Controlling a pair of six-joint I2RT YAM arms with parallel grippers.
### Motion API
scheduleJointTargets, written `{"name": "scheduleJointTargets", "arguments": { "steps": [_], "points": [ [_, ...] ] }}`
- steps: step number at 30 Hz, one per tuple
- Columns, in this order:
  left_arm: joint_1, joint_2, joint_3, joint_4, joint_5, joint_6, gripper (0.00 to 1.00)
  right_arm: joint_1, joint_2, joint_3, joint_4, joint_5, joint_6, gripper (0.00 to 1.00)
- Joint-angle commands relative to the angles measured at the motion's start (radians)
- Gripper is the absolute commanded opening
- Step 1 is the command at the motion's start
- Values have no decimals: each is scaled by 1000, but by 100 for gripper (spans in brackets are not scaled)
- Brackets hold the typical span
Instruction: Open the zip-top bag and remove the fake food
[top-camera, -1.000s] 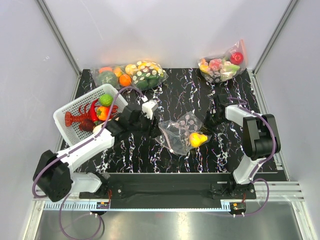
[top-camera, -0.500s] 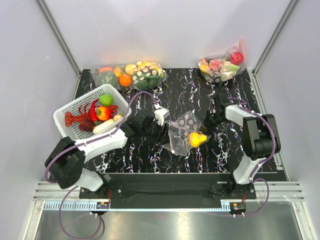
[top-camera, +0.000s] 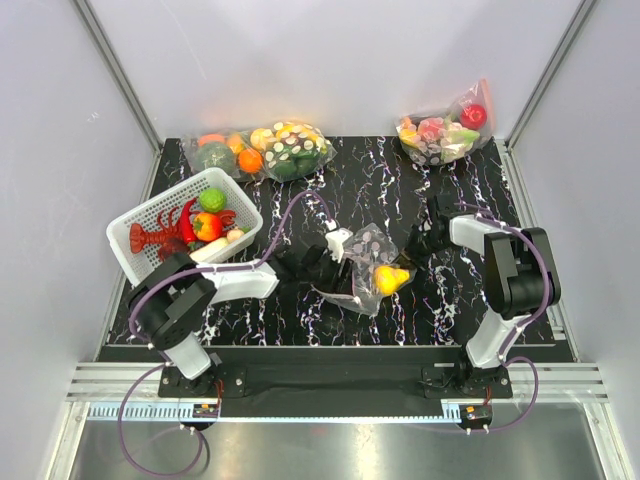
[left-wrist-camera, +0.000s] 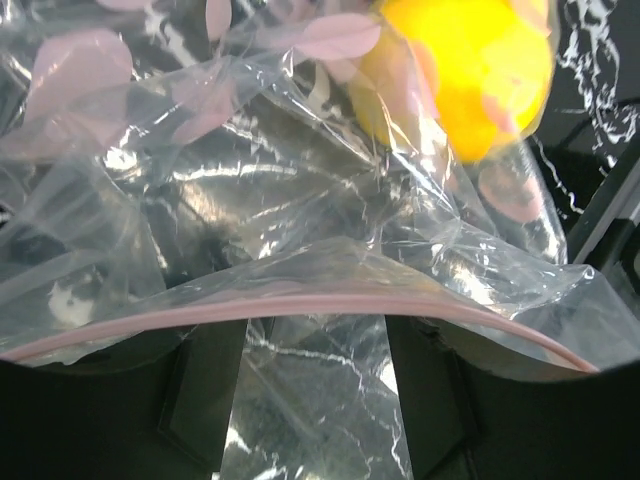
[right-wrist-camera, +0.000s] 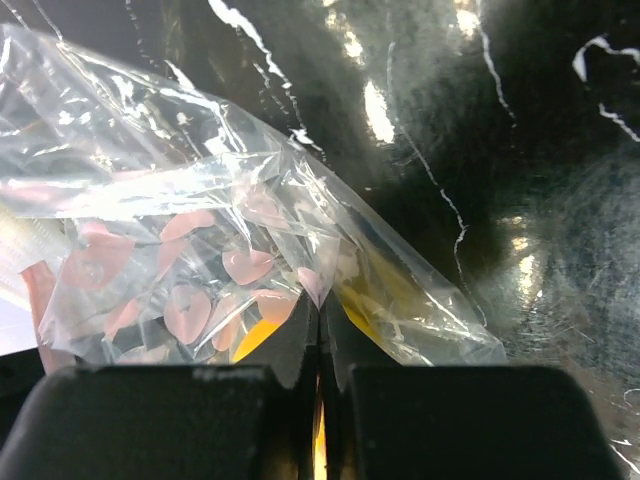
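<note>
The zip-top bag (top-camera: 366, 252) lies mid-table, clear with pale dots. A yellow lemon-like fruit (top-camera: 390, 279) sits inside it. My left gripper (top-camera: 338, 268) is at the bag's left edge. In the left wrist view it (left-wrist-camera: 315, 340) is open. The pink zip strip (left-wrist-camera: 300, 300) arches over both fingers (left-wrist-camera: 205, 385), with clear plastic (left-wrist-camera: 250, 180) between them and the yellow fruit (left-wrist-camera: 470, 60) beyond. My right gripper (top-camera: 420, 243) is at the bag's right side. In the right wrist view it (right-wrist-camera: 320, 315) is shut on a fold of the bag (right-wrist-camera: 200, 230).
A white basket (top-camera: 130, 225) at the left holds a red lobster (top-camera: 150, 238), a round green fruit (top-camera: 211, 198), a tomato and a pale piece. A bulging dotted bag of oranges and greens (top-camera: 270, 148) lies at the back left. A dotted bag with a red apple (top-camera: 445, 130) lies at the back right.
My left arm has swung right from beside the basket to the bag's left edge. The bag has bunched up and stayed roughly in place. The right arm has not moved.
</note>
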Motion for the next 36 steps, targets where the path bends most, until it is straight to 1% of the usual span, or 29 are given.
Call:
{"name": "scheduleJointTargets", "arguments": {
  "steps": [1,2,3,5,6,9,10,16,18,30,33,34,36],
  "points": [
    [-7,33,9,129,-4,-10,61,-6,-6,7,19,-14,16,1],
    [-8,39,9,124,-9,-10,61,-6,-20,13,5,-2,4,5],
    [-8,42,4,127,-13,-10,61,-6,-36,31,-13,41,-24,17],
    [-8,48,-5,127,-36,-10,61,-6,-88,47,-71,84,-52,33],
    [-7,47,-11,126,-41,-7,61,-6,-106,57,-88,116,-68,45],
    [-8,45,-17,110,-61,0,61,-6,-174,58,-125,170,-82,58],
    [-8,42,-19,110,-62,0,61,-7,-197,57,-143,179,-85,62],
    [-8,39,-16,103,-65,-4,61,-6,-272,41,-214,228,-104,69],
    [-8,39,-14,99,-68,-10,61,-6,-284,19,-229,239,-105,73],
    [-8,16,29,70,-87,-31,61,-6,-275,-85,-213,215,-90,74],
    [-8,16,38,61,-90,-27,61,-6,-261,-85,-208,210,-93,68],
    [-8,16,38,63,-87,-28,61,-6,-258,-85,-205,204,-95,58],
    [-10,16,40,72,-73,-30,61,-6,-243,-85,-194,192,-93,47]
  ]
}}
